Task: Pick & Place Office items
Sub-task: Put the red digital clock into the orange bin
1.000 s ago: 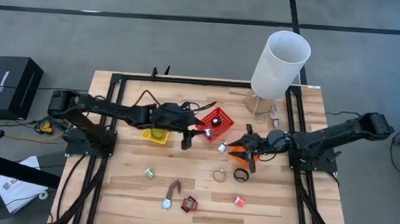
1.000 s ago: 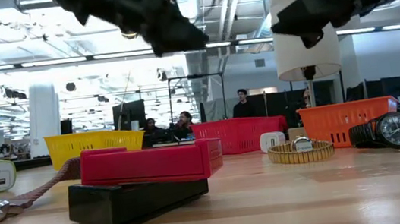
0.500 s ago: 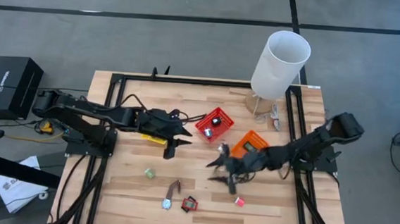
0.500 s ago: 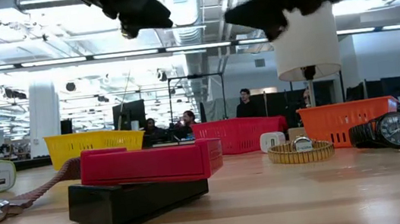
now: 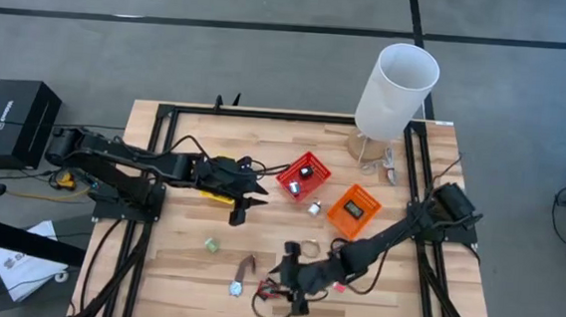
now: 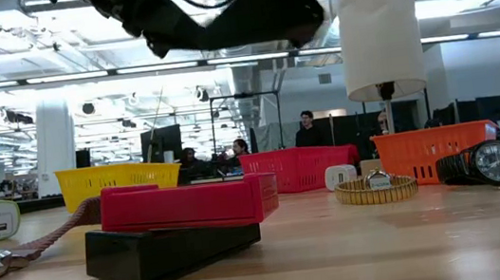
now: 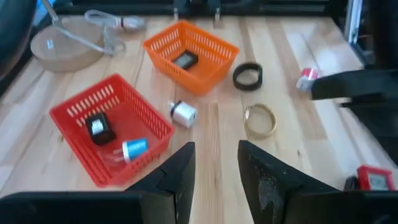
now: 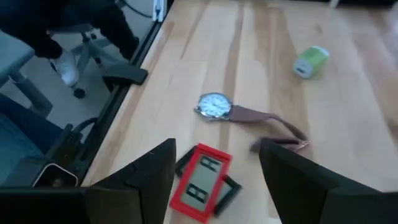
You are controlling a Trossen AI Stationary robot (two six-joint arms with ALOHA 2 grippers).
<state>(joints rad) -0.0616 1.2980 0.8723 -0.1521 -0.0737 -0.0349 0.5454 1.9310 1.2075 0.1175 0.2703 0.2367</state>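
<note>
The right gripper is now down by the front edge of the counter, right over the red-black square (a second ago it was up by the orange basket). The left gripper has pulled back from the red basket.

You're working on a pale wooden table with visible grain and a smooth, faintly satin face. The red basket and orange basket look like glossy plastic mesh, and the gold ring shines like metal. The watch has a shiny metal case on a matt brown strap, and the red-framed square looks like smooth plastic.
</note>
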